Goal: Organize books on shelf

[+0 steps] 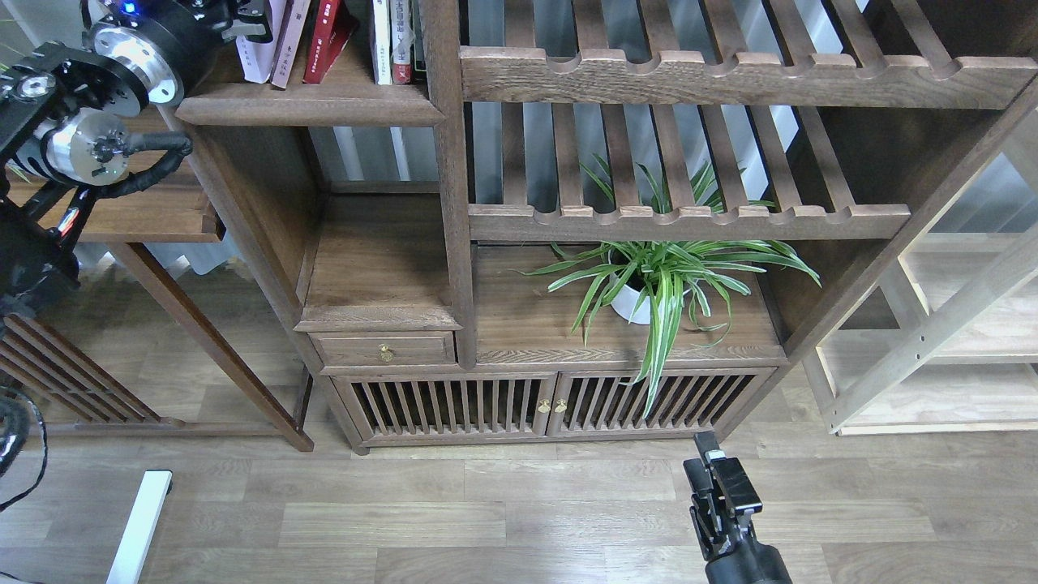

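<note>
Left gripper [243, 24] at lavender book [261, 49] on shelf [308, 105], finger state unclear; nudge it upright gently toward the red book [324, 40]

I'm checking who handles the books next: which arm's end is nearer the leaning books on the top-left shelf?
Left. The left gripper is up at the shelf, right beside the leaning books. The right gripper hangs low over the floor, far below them.

Lavender book [261, 40], maroon book [290, 40] and red book [328, 36] leaning on the shelf [308, 104], left end effector [243, 23] alongside.
</note>
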